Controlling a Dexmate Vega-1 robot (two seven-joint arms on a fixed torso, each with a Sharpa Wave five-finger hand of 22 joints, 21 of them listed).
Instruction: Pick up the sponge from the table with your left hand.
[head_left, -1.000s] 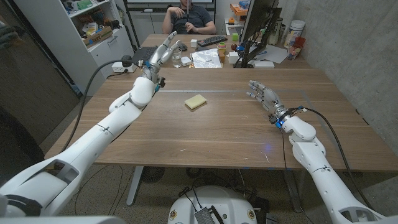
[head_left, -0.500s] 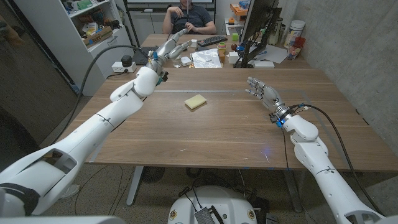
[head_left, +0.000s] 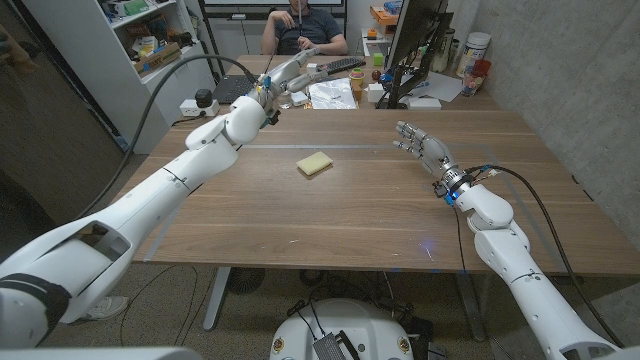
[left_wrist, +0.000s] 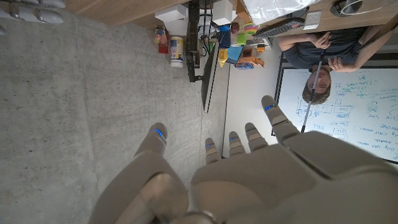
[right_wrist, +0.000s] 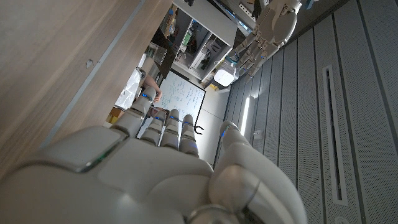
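Yellow rectangular foam sponge (head_left: 315, 163) lies untouched mid-table; the left hand (head_left: 288, 76) hangs beyond it, fingers apart and empty (poised, I judge, to descend).

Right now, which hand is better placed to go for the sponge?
Right, as I judge it. The left hand is raised, open and empty, beyond the sponge on its left side. The right hand is open too, low over the table, about level with the sponge.
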